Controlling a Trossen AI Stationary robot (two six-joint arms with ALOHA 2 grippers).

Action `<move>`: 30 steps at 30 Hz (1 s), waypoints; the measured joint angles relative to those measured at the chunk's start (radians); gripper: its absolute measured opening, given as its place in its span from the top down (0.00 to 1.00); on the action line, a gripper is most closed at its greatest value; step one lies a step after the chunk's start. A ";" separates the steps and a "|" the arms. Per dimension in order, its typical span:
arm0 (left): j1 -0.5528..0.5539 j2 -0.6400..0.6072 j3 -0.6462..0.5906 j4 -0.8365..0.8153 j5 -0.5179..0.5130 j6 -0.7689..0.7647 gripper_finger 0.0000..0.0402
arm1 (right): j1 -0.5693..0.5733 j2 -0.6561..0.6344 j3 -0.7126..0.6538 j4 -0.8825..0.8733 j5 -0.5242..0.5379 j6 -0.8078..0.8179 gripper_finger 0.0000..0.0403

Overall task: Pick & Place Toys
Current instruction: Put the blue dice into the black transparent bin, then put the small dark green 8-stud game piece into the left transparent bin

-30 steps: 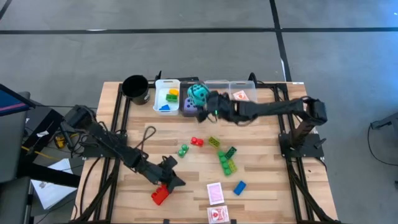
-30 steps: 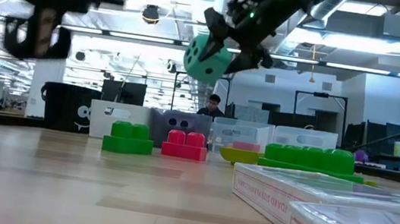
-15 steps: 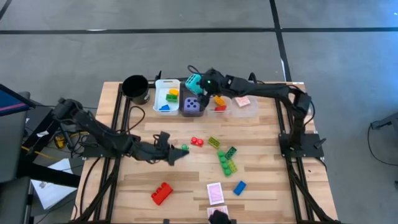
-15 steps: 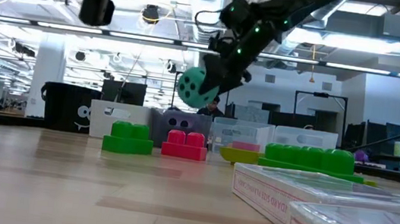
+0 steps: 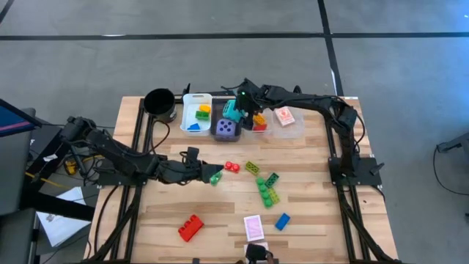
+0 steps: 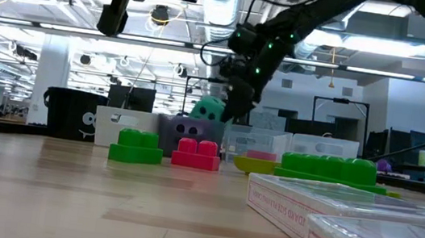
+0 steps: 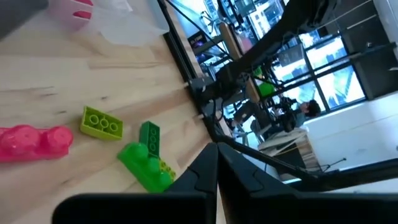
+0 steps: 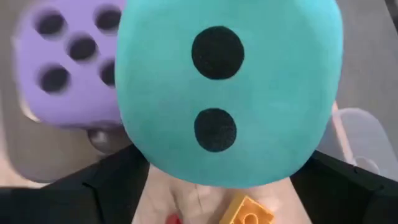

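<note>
While over the bins (image 5: 283, 126), right gripper (image 5: 236, 111) spread wide w/ cyan die (image 5: 231, 110) btwn fingers, purple die (image 5: 226, 128) just below-beside. Left gripper (image 5: 207, 174) shut, empty, green brick (image 5: 215, 177) far below tip.

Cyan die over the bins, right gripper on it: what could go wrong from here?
1. The cyan die sits at the edge of the purple die, over the line between two bins. Released here, it may land on the purple one and roll off or into the neighbouring bin with the orange brick.
2. The right gripper is low among the bin walls; pulling away sideways could shove a bin.
3. The left gripper is shut high above the green brick and may push it if lowered.
</note>
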 joint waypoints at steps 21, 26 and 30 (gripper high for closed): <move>0.023 0.000 0.000 -0.032 0.144 0.365 1.00 | 0.142 -0.046 0.472 -0.440 -0.003 0.209 0.02; 0.061 0.000 0.000 -0.031 0.149 0.514 1.00 | 0.319 -0.144 0.482 -0.465 0.150 0.349 0.02; 0.098 0.000 0.000 -0.030 0.231 0.578 0.96 | 0.473 -0.206 0.481 -0.541 0.344 0.517 0.02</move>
